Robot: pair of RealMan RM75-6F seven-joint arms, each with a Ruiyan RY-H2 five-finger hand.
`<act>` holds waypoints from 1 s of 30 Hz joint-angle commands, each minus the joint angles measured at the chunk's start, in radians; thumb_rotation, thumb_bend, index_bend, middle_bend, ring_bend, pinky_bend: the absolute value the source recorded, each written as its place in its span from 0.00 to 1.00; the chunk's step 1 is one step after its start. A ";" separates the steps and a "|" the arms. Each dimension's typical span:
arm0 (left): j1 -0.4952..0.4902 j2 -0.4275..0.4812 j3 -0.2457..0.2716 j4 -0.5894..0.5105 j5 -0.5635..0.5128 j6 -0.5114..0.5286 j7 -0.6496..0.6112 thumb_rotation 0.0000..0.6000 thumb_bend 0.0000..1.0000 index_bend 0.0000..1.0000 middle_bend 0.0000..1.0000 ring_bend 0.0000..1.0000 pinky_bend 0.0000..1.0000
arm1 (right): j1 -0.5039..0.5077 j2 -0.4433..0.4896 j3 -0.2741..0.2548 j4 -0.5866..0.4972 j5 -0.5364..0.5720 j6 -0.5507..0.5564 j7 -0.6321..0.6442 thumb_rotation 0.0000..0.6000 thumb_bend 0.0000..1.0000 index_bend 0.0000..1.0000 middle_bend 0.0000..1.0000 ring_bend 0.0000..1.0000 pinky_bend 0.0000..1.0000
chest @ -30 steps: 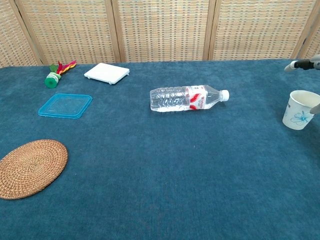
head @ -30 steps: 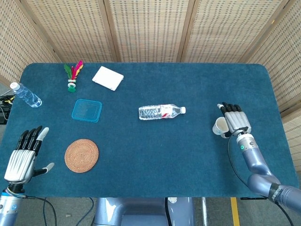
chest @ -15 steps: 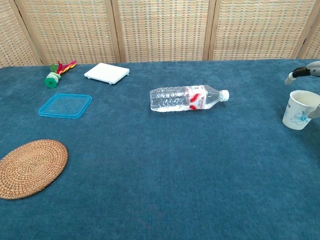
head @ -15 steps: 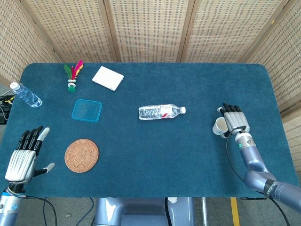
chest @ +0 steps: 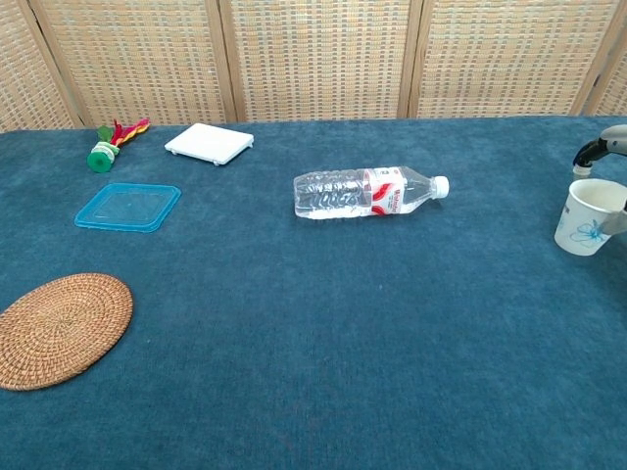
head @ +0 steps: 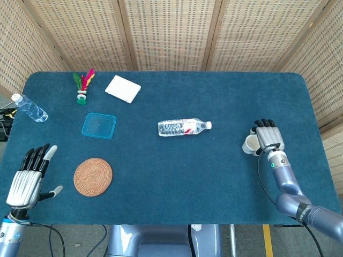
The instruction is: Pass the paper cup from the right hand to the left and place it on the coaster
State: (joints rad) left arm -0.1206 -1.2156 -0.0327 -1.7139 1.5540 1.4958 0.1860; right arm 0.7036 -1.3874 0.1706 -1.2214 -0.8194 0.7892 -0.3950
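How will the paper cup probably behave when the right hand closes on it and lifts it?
The cup looks thin-walled and open-topped, so it probably dents under a hard squeeze. It appears empty and small, so likely very light. It stands upright on a narrower base, so a sideways nudge from the right hand beside it may tip it.

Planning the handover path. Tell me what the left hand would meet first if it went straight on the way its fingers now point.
Nothing clearly: the left hand points up its table edge toward the small water bottle, which may lie in line; depth is unclear.
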 commanded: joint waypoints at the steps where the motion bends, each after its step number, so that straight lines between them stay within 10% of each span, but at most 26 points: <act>1: 0.000 0.001 0.000 0.000 0.001 0.001 -0.001 1.00 0.05 0.00 0.00 0.00 0.00 | 0.000 0.001 -0.001 -0.003 -0.003 0.002 0.003 1.00 0.08 0.43 0.14 0.00 0.00; 30: 0.006 0.013 -0.004 0.005 0.000 0.016 -0.032 1.00 0.05 0.00 0.00 0.00 0.00 | 0.112 0.000 0.060 -0.392 -0.087 0.189 -0.181 1.00 0.08 0.45 0.15 0.00 0.00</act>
State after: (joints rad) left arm -0.1152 -1.2036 -0.0362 -1.7099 1.5544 1.5107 0.1549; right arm 0.7908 -1.3637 0.2214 -1.5878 -0.9116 0.9668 -0.5465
